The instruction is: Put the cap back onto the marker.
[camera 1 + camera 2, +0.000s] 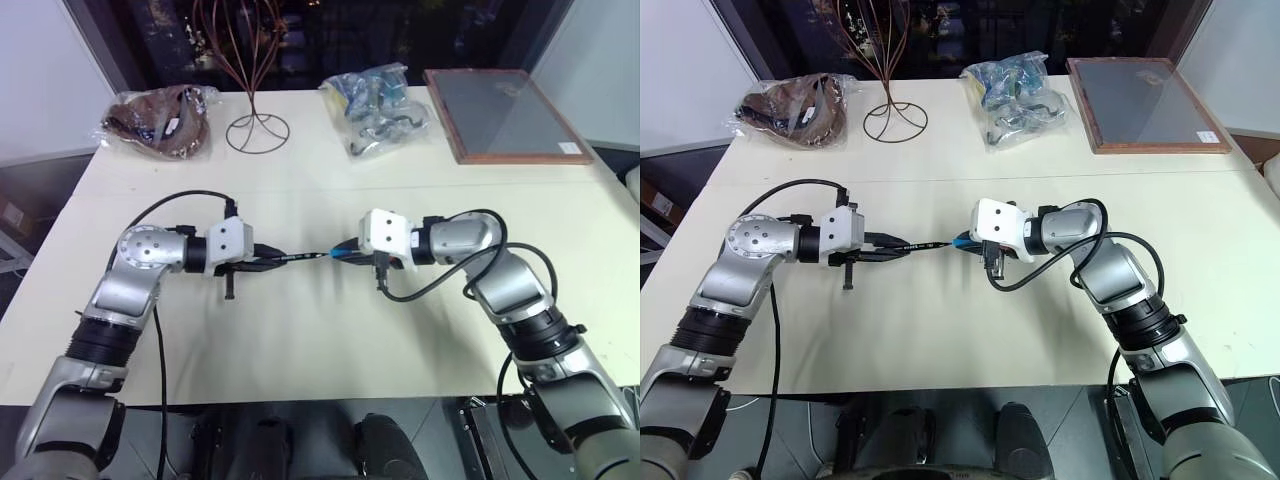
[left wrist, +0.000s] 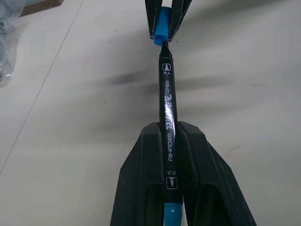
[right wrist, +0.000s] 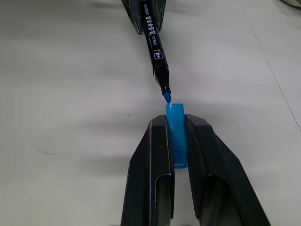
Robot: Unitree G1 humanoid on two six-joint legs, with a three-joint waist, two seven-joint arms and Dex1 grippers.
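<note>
both arms meet over the middle of the white table, grippers facing each other; left gripper is pinched on the marker, fingers pressed against the black barrel w/ white lettering running between them; a bit of light-blue shows at the marker's rear end, down between the fingers nr the wrist; marker sticks out roughly level toward the right arm, above the tabletop, not resting on it; right gripper is clamped on the cap, the small light-blue piece held between its two black fingers w/ its open end poking out toward the marker; in the right wrist view the marker's blue tip sits just at the cap's mouth, v. close, nearly lined up but angled a little off; can't tell if tip is touching the rim or just short of it; cap not seated on the marker; in the head views marker and cap form one near-straight line between the two white wrist housings.

at the table's far side: brown bundle in clear plastic at far left; a wire stand w/ thin rust-coloured stems beside it; clear bag of blue and dark items further right; wood-framed panel at far right, lying flat.
</note>
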